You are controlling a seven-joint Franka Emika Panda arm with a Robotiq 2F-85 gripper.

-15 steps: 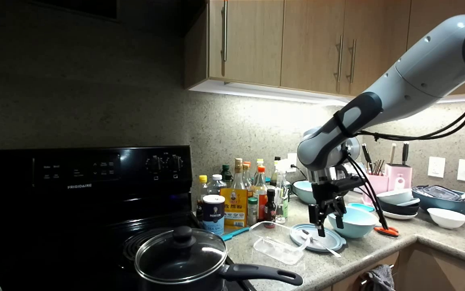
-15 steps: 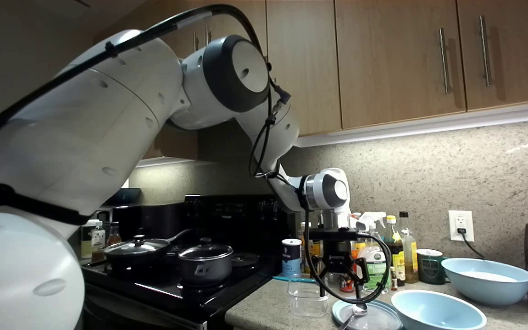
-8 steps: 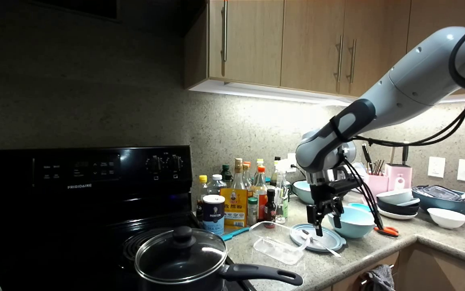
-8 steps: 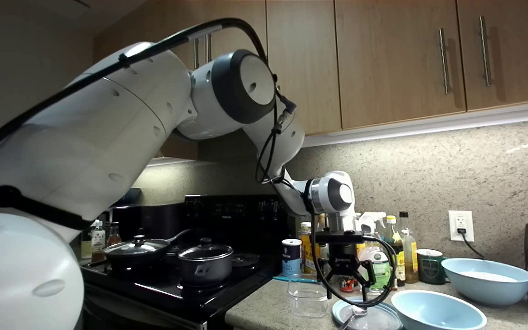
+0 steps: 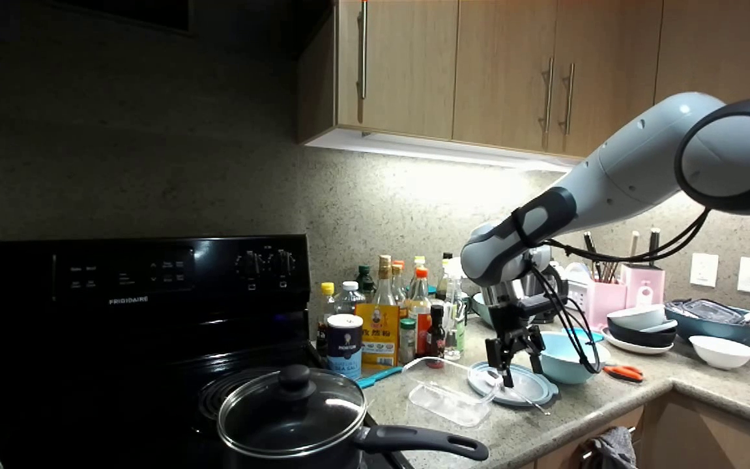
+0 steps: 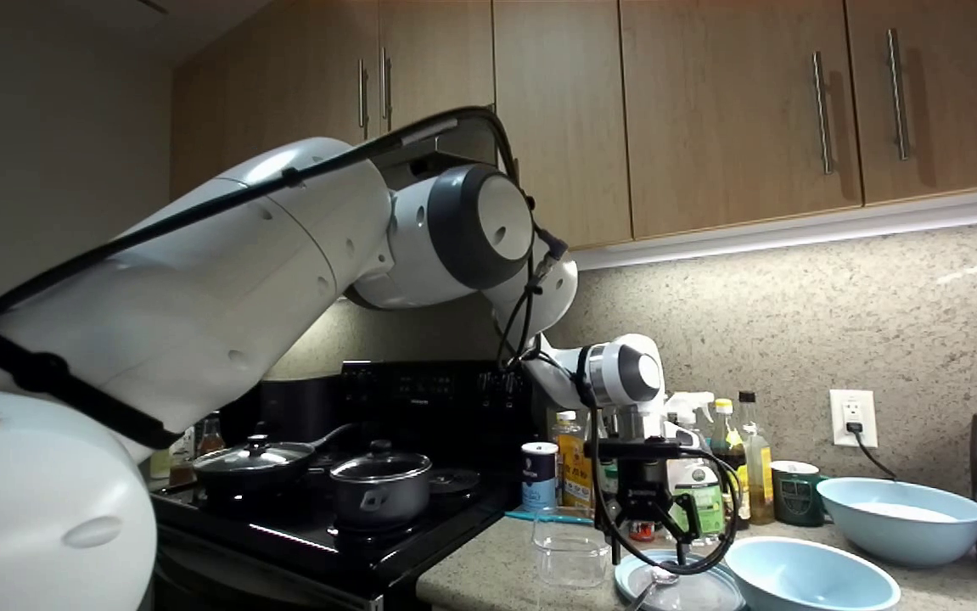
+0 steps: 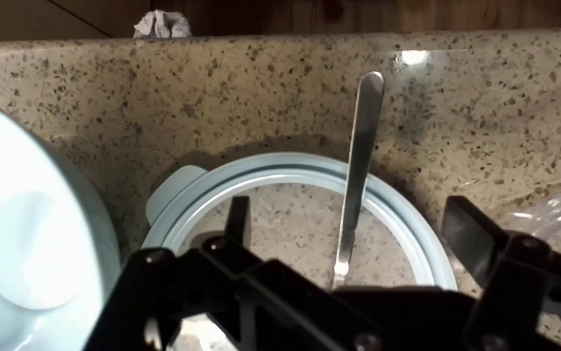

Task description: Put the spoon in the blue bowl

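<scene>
Spoon (image 7: 357,175) below claw (image 7: 348,215), showing between spread fingers (image 7: 470,239) in wrist view.

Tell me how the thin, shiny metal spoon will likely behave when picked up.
The thin, shiny metal spoon should be stiff, judging by its straight metallic handle. Its glossy surface suggests it may slip. It could pivot, since the handle juts past the round, clear-centred, light-blue-rimmed lid.

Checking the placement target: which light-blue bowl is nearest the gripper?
The blue bowl closest to the spoon; the similar bowl stands farther back, near the wall outlet.
</scene>
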